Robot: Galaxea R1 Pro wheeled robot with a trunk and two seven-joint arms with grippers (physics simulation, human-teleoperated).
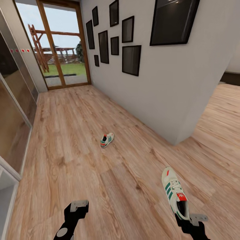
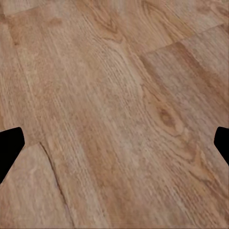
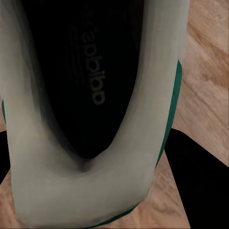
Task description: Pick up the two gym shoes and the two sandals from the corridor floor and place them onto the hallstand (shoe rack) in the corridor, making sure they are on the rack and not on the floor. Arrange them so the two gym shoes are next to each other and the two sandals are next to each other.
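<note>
One gym shoe point(image 1: 107, 140), white with green stripes and a red heel patch, lies on the corridor floor point(image 1: 66, 140) in the middle of the passage. The other gym shoe point(image 1: 174, 191) hangs at the lower right, toe pointing away from me. My right gripper point(image 1: 192, 219) is shut on its heel. In the right wrist view the dark opening and pale heel collar of that shoe point(image 3: 86, 181) sit between the black fingers point(image 3: 200, 186). My left gripper point(image 1: 79, 205) is open over bare planks point(image 2: 114, 114). The sandals and the hallstand are out of view.
A white wall point(image 1: 160, 96) with several black picture frames runs along the right and ends at a corner point(image 1: 176, 141), beyond which another room opens. Glass panels point(image 1: 13, 126) line the left side. A glazed door point(image 1: 63, 50) closes the far end.
</note>
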